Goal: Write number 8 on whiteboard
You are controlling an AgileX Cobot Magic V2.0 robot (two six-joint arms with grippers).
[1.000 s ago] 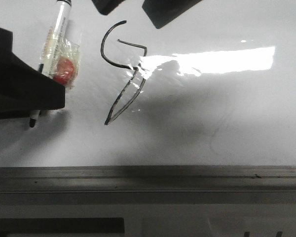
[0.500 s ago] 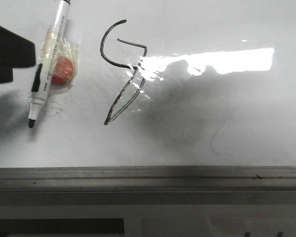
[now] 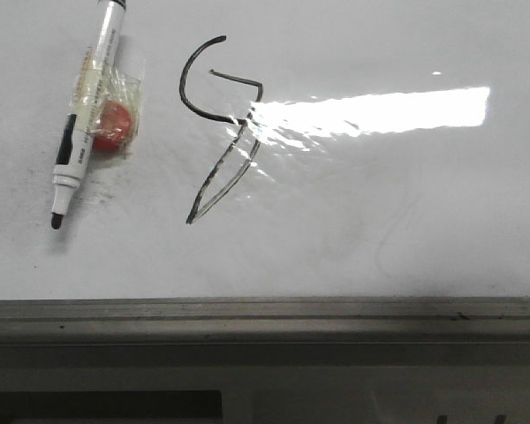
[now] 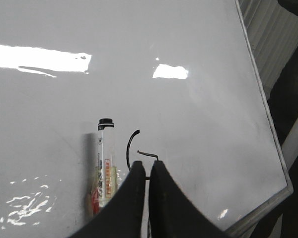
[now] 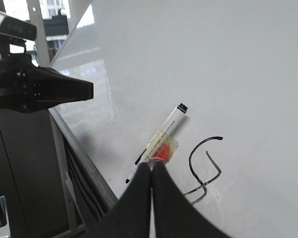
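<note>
Since both arms are off the board in the front view, this looks like the wrap-up bit imo. The number 8 (image 3: 221, 124) sits on the whiteboard (image 3: 406, 230) left of center, just left of the bright glare: open hook up top, skinny pointed loop below, so more a rough 8 than a clean one. The marker (image 3: 87, 115) lies flat w/ its tip toward the near side, uncapped, well left of the digit, w/ a red thing in clear wrap (image 3: 115, 124) taped to its barrel. The left gripper (image 4: 145, 173) is pinched closed w/ nothing in it, same for the right gripper (image 5: 152, 171), fingers together, empty. To finish well: keep both arms clear of the ink so nothing smears, esp. that thin loop. If a redo is wanted, grab the pen mid-barrel, not by the wrap. The grey ledge (image 3: 265, 318) on the near edge is bare metal.
</note>
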